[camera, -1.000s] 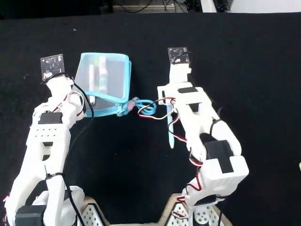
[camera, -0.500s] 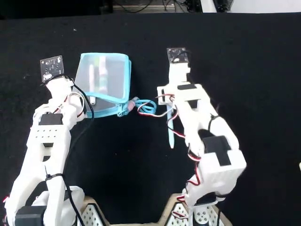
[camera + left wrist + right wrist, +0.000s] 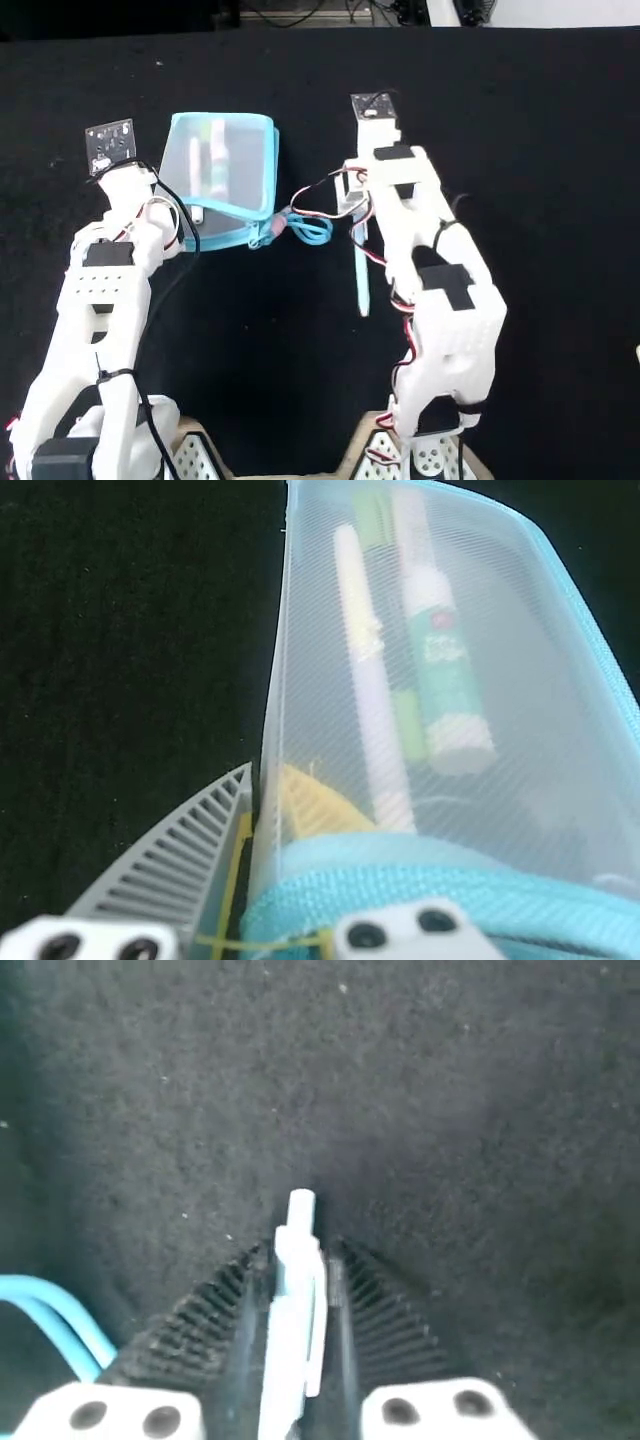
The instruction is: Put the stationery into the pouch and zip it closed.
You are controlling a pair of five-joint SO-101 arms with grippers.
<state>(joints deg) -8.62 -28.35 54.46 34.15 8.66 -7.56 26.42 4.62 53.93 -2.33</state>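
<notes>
**Pen In Grasp, Pouch Held At Its Zip Edge: Insertion Risks Noted**

The right gripper [image 3: 297, 1248] was closed firmly on a pale blue pen [image 3: 298, 1280], with the jaws pinching the barrel and its tip projecting beyond them. In the high view, the pen [image 3: 361, 272] hung beneath that arm over the black table [image 3: 540, 150], apart from the pouch [image 3: 225, 165].

The left gripper [image 3: 262, 785] was clamped on the pouch's mesh wall [image 3: 540, 730] by the teal zip edge, one jaw outside and one inside. A white marker [image 3: 365, 680] and a glue tube [image 3: 437, 660] already lay inside. The blue loop [image 3: 312, 230] on the zip lay between the pouch and the right arm.

Judged risks:
- The pen could catch the loop on approach and drag the pouch in the left jaws.
- How wide the mouth stood open could not be determined. A narrow mouth would deflect the pen onto the zip tape.
- The mesh was soft, so a push against it could pull it from the left gripper's hold.
- The items inside could block full entry and leave the pen fouling the zip.
</notes>
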